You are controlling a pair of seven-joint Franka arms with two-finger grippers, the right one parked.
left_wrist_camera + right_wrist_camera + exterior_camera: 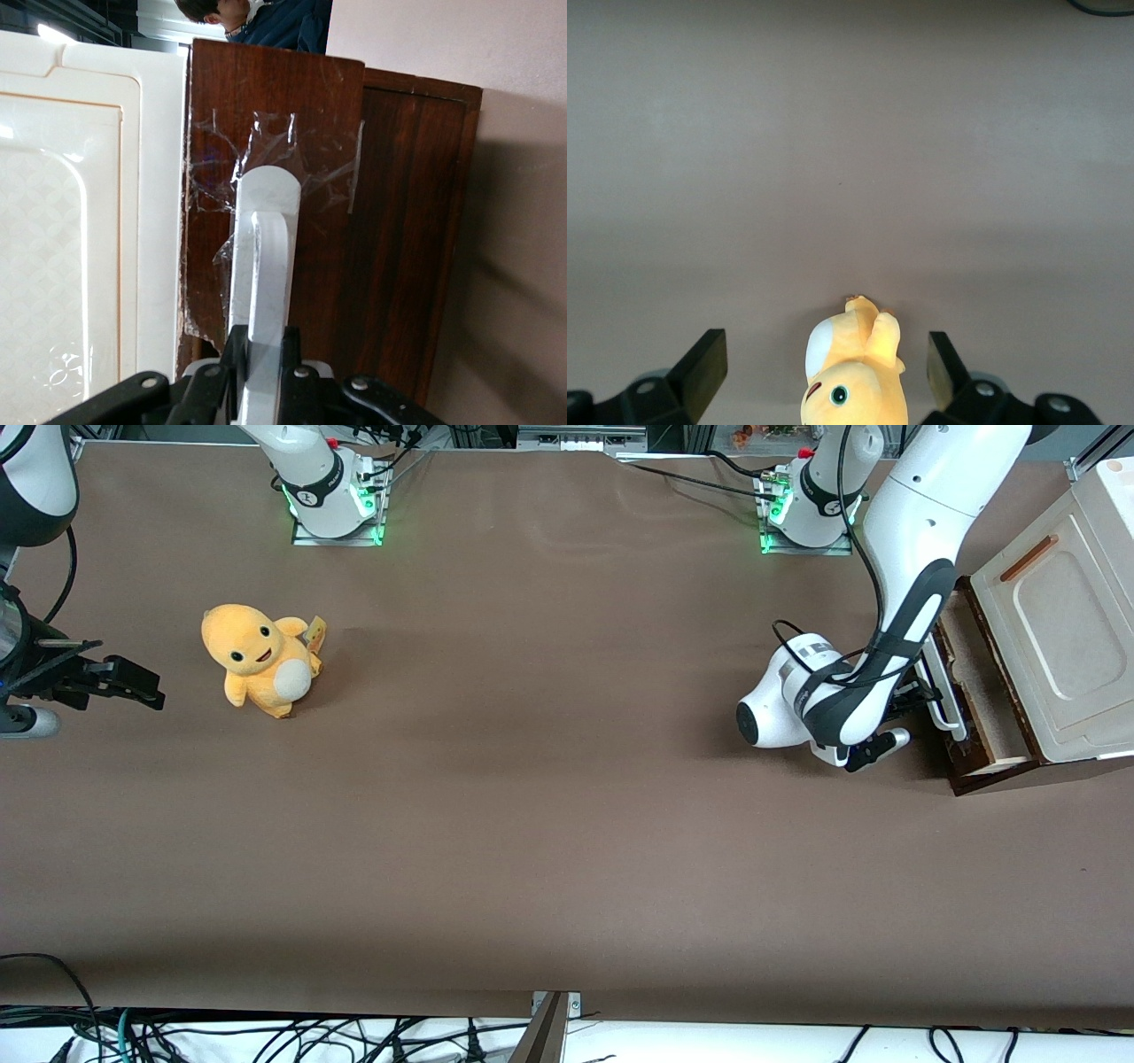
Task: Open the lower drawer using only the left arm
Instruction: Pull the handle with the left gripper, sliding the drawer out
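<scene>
Your left arm reaches down to the cabinet at the working arm's end of the desk, and its claw is closed on the white bar handle of the lower drawer. The wrist view shows the bar running straight between the dark fingers, so a pull should go along the drawer's travel and not twist it. The drawer already stands part way out below the cream-white panel, with a strip of pale tray showing between the dark wood front and the panel. Clear tape spreads over the wood around the handle's end. I judge you are mid-pull. The orange plush toy sits toward the parked arm's end, well clear of this work.
</scene>
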